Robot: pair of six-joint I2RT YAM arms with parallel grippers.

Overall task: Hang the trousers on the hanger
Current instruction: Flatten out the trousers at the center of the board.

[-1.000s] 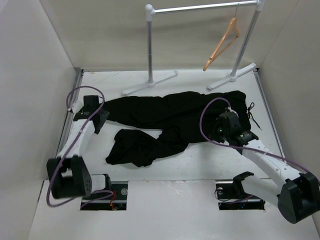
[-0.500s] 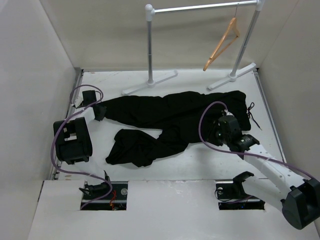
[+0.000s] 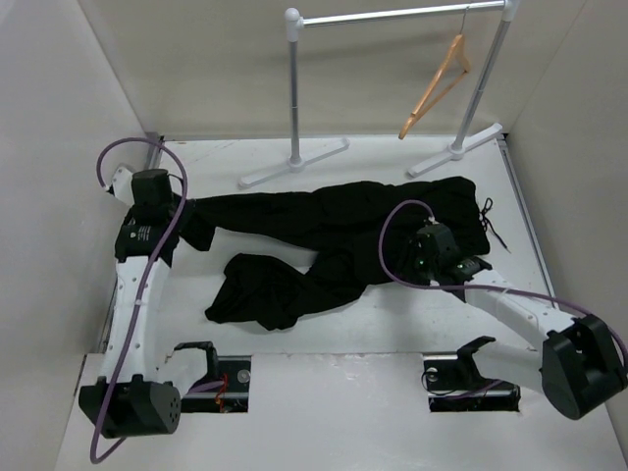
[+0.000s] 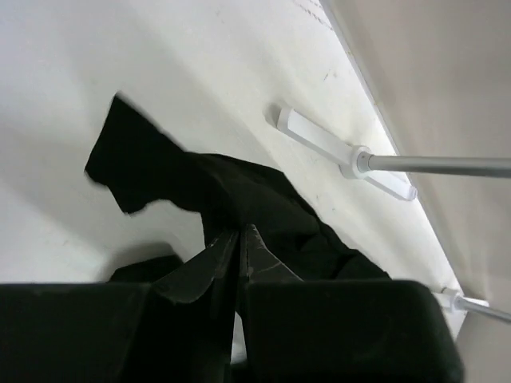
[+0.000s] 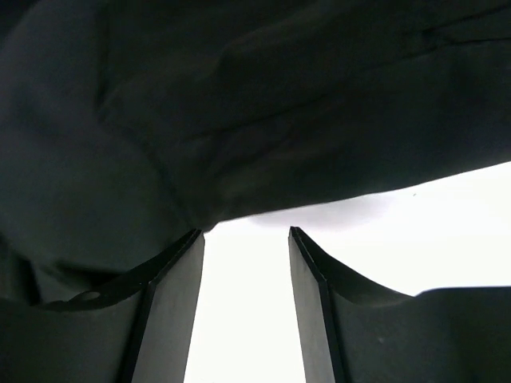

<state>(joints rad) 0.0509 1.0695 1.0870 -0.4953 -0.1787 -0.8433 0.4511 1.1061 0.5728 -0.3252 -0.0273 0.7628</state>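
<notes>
The black trousers (image 3: 334,231) lie wrinkled across the table, one leg stretched to the left and the other bunched toward the front (image 3: 260,289). My left gripper (image 3: 189,219) sits at the far-left leg end. In the left wrist view its jaws (image 4: 241,232) are pressed together with the trousers' cloth (image 4: 160,171) pinched at their tips. My right gripper (image 3: 412,258) rests low at the front edge of the waist part. It stands open (image 5: 243,232) with bare table between its fingers and the trousers (image 5: 239,120) just ahead. The wooden hanger (image 3: 437,83) hangs on the rail, far from both grippers.
A metal rail (image 3: 392,17) on two white posts stands at the back, with feet on the table (image 3: 294,162) (image 3: 456,152). Both feet show in the left wrist view (image 4: 343,155). White walls close in the left, right and back. A drawstring (image 3: 494,228) trails off the waist.
My left gripper has closed on the leg end, and its arm has swung up and around to the left. My right gripper has opened and slid slightly left along the trousers' front edge.
</notes>
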